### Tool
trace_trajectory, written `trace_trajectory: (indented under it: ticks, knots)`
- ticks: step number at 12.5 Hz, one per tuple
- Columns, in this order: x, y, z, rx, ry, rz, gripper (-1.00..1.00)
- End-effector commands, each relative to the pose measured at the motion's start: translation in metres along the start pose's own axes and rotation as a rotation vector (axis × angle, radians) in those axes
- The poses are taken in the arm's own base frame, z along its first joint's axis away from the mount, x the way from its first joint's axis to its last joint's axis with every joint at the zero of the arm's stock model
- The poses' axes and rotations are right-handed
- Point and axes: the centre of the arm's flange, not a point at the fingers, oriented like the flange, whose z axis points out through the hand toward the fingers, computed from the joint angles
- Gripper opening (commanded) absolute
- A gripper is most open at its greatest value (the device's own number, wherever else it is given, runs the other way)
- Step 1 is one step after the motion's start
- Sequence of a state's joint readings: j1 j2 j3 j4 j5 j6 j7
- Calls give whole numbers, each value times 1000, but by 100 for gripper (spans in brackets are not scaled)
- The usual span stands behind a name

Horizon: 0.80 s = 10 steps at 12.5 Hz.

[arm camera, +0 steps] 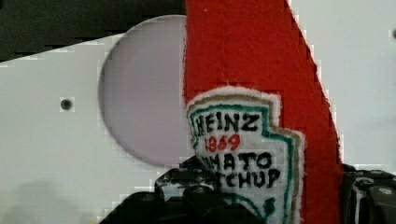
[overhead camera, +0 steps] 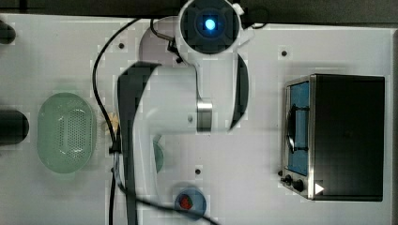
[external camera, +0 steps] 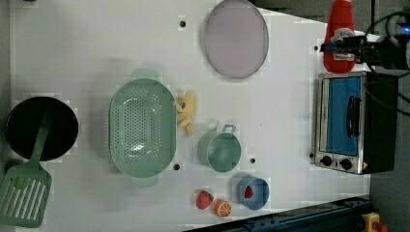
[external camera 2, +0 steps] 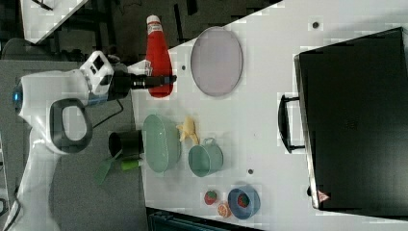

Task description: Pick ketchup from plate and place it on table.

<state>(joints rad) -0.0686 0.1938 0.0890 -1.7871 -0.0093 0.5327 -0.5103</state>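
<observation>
**Ketchup bottle held in the gripper, off the plate**

In the wrist view, the black gripper point(arm camera: 261, 196) has its 2 fingers clamped on either side of the soft red ketchup bottle with a stitched white label point(arm camera: 252, 93). The label reads "HEINZ 1869 TOMATO KETCHUP". Behind the bottle lies the round, flat, pale lilac-grey plate point(arm camera: 140, 93), bare, on the white tabletop point(arm camera: 46, 154).

In the right view, the gripper point(external camera 2: 161, 80) grips the bottle point(external camera 2: 158, 57) low on its body; the white cap points toward the right view's top. The plate point(external camera 2: 216, 60) sits just beside it, toward the right view's right, apart from the bottle.

In the left view, the bottle point(external camera: 340, 36) is near the table point(external camera: 96, 48) edge, beside the silver toaster oven with a blue door point(external camera: 343, 121). The plate point(external camera: 236, 37) lies well apart from it.
</observation>
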Motion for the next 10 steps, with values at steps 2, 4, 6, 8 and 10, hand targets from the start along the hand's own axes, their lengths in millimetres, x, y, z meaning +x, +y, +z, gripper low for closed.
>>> trace_trajectory:
  ticks: [2, 4, 6, 8, 10]
  knots:
    - [-53, 46, 28, -55, -121, 141, 27]
    - [-83, 62, 44, -71, -161, 158, 26]
    - [-105, 73, 71, -76, -183, 171, 26]
    - [-122, 78, 106, -70, -166, 173, 27]
    - [-135, 80, 145, -58, -133, 174, 27]
